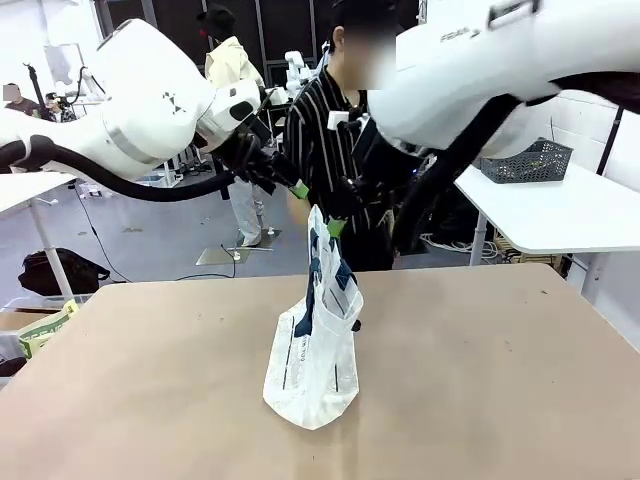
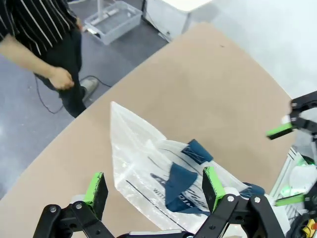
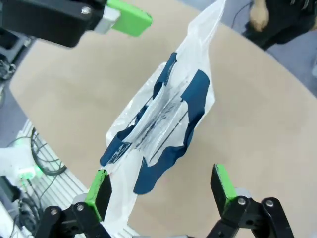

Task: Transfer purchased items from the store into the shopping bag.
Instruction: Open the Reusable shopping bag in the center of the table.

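The left gripper [image 2: 153,191] hangs above the bag [image 1: 318,345] with its fingers spread wide, holding nothing. The right gripper [image 3: 161,187], also spread and empty, hovers close beside it. The bag stands slumped in the middle of the table [image 1: 480,380], and a person [image 1: 318,140] stands at the far side.

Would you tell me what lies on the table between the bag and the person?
Nothing; the left wrist view shows bare table between bag and person.

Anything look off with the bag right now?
Yes: the shopping bag stands flattened and crumpled, mouth only partly open, navy handles flopped against its sides. The left gripper and right gripper are both open above it.
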Available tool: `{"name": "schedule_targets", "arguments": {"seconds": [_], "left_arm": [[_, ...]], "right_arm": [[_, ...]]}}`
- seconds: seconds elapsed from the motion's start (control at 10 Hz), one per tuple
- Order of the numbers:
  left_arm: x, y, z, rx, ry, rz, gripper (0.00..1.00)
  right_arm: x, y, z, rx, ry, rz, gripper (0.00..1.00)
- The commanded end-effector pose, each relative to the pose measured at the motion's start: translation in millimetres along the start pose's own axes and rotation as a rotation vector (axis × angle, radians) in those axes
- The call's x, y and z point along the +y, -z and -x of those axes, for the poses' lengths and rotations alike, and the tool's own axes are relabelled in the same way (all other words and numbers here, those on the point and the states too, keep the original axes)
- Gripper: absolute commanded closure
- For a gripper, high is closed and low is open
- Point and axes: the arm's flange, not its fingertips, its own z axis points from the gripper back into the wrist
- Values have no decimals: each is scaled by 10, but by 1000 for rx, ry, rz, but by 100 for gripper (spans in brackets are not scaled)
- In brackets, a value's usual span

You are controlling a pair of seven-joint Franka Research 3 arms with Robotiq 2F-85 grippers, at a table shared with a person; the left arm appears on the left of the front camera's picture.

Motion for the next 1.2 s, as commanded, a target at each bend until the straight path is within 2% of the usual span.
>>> {"name": "schedule_targets", "arguments": {"seconds": [0.0,0.3,0.6,1.1], "left_arm": [[16,31,-40,46,-19,66,0],[1,279,-70,137,-50,86,0],[88,568,-144,150,-79,138,0],[130,754,-141,253,-97,107,0]], "right_arm": [[-28,33,-35,39,15,-26,0],[-17,185,84,64,37,-8,0],[-22,388,77,88,51,-11,0],[-20,570,115,95,77,-5,0]]}}
